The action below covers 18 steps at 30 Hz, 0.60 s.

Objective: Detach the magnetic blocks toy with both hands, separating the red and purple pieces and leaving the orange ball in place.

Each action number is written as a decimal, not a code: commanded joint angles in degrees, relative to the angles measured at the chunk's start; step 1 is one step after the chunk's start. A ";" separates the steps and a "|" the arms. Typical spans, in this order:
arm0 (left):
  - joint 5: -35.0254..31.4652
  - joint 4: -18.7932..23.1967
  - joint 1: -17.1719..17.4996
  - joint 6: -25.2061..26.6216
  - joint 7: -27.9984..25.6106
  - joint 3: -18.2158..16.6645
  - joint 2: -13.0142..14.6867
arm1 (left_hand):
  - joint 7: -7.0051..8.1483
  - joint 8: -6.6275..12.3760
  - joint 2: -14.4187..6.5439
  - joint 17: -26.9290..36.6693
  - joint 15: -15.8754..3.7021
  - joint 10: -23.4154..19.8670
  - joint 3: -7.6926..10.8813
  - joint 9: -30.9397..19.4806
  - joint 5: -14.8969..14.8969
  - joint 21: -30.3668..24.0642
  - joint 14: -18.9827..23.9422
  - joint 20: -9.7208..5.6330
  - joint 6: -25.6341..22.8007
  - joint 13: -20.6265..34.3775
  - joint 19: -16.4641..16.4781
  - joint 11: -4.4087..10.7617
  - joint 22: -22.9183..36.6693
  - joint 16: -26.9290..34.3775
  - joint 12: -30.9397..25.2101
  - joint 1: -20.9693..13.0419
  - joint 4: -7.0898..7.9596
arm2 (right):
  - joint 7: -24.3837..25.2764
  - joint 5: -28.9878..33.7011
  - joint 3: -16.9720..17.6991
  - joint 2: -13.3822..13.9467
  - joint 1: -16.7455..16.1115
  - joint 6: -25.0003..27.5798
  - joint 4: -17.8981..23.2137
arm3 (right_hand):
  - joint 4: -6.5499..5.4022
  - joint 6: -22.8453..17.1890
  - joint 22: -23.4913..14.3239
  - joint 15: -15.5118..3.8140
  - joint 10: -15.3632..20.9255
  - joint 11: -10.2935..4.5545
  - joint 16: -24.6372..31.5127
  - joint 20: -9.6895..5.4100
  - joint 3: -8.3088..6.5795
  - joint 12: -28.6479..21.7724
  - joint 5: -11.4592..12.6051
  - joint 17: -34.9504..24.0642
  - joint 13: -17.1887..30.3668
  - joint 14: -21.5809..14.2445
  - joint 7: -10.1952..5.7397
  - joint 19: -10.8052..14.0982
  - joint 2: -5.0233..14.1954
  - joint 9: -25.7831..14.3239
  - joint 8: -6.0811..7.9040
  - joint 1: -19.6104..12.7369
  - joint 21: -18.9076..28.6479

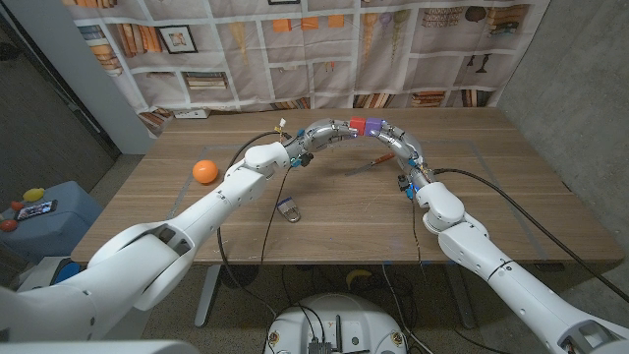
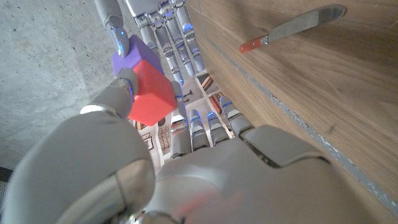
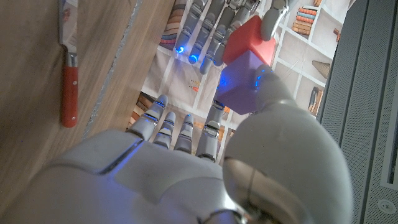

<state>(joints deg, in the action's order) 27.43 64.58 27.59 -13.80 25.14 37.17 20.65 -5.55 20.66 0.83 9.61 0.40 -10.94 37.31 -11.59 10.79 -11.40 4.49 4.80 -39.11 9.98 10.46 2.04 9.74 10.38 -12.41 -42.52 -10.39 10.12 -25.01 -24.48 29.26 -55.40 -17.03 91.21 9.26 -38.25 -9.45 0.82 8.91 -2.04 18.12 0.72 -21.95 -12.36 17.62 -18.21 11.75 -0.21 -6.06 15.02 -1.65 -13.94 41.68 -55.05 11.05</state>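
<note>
Meeting above the table's [image 1: 324,211] far middle, the left hand [image 1: 324,134] grips the red block [image 1: 357,125] and the right hand [image 1: 393,138] the purple block [image 1: 371,126] (blocks joined); the orange ball [image 1: 204,171] sits far left.

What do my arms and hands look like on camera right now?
Both arms are glossy white rounded shells with grey joint bands, and black cables run along them. The left hand and right hand are silver-grey metal, their segmented fingers glowing with small blue lights. I can make out no markings or labels.
</note>
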 commanded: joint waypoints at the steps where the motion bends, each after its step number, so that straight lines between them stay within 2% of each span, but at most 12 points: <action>1: 0.16 2.37 1.01 0.70 -1.23 -0.83 1.76 | 2.45 0.30 -0.49 0.02 -0.06 -0.19 -0.18 -0.16 0.06 0.26 -0.34 -0.14 -2.88 0.12 0.04 -0.06 0.17 -0.21 0.36 -0.54 0.08 | 0.79 0.09 0.37 0.61 -0.27 1.25 0.92 | 0.15 -5.90 -0.32 0.05 0.40 -0.31 -0.03 -0.19 0.26 0.14 0.28 -0.27 0.14 -0.20 -5.92 0.31 4.35 -0.25 4.54 -4.04 0.09; 12: 0.38 2.73 0.95 0.85 -1.11 -1.23 2.63 | 2.38 0.02 -0.63 0.02 -0.09 -0.32 -0.68 -0.19 0.07 0.33 -0.37 -0.14 -3.23 0.12 0.00 -0.12 0.17 -0.20 0.58 -1.04 0.09 | 1.04 0.21 0.45 1.09 -0.14 2.31 1.68 | 0.14 -5.74 -0.32 0.09 0.39 -0.27 -0.08 -0.18 0.49 0.17 0.44 -0.30 0.14 -0.14 -5.84 0.33 4.53 -0.14 4.50 -4.15 0.09; 18: 0.07 3.42 0.84 0.91 -1.27 -1.51 3.53 | 2.47 -0.09 -0.71 0.02 -0.06 -0.27 -0.83 -0.20 0.07 0.34 -0.43 -0.12 -3.28 0.12 0.01 0.04 0.17 -0.22 0.66 -1.16 0.12 | 0.95 0.59 0.71 2.38 -0.11 3.58 2.75 | 0.15 -5.60 -0.32 0.19 0.33 -0.20 -0.10 -0.16 0.62 0.20 0.51 -0.31 0.14 -0.13 -5.78 0.32 4.56 -0.08 4.46 -4.20 0.08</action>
<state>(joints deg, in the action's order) 27.63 66.91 28.44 -13.15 24.15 36.22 22.79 -5.85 20.32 0.63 9.61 0.27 -10.94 36.59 -11.61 10.78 -11.40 4.36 4.80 -39.41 9.99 10.46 2.04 9.73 10.15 -11.98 -43.66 -10.30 10.98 -24.91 -24.10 30.25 -55.59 -15.23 92.64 9.36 -38.25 -9.45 0.82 8.90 -2.04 18.12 0.72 -21.53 -12.36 17.62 -18.21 11.75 -0.21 -6.06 15.02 -1.65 -13.94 41.68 -55.06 11.05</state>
